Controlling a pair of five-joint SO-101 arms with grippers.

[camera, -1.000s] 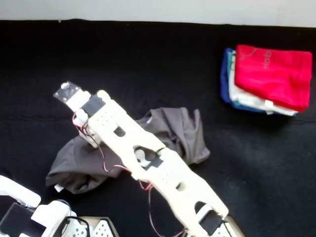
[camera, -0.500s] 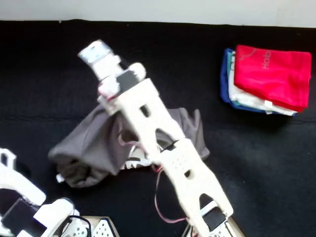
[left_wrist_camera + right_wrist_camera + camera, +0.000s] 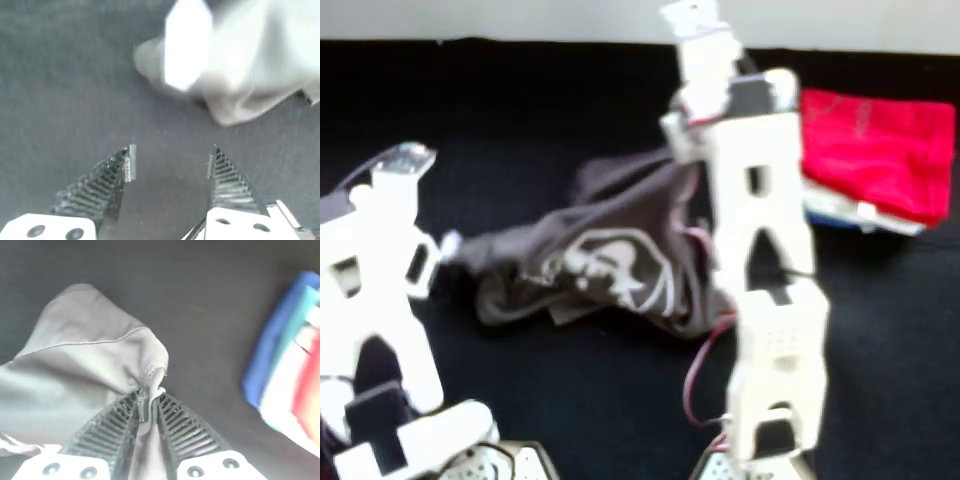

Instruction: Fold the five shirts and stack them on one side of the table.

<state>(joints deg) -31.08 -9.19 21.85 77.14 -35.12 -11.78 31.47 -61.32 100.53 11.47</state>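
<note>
Black cloth surface [image 3: 570, 100], with a pale wall strip along its far edge. Grey shirt [image 3: 600, 250], printed side showing, sprawls mid-surface; one hem is lifted, pinched between the right jaws, which are pressed together on the fabric. Left jaws are spread above bare cloth, near a corner of the shirt but apart from it. Stack of folded shirts [image 3: 880, 150], red on top, sits far right. Right arm [image 3: 760, 230] stretches toward the far edge beside the stack; left arm [image 3: 380, 250] stands raised at the left.
</note>
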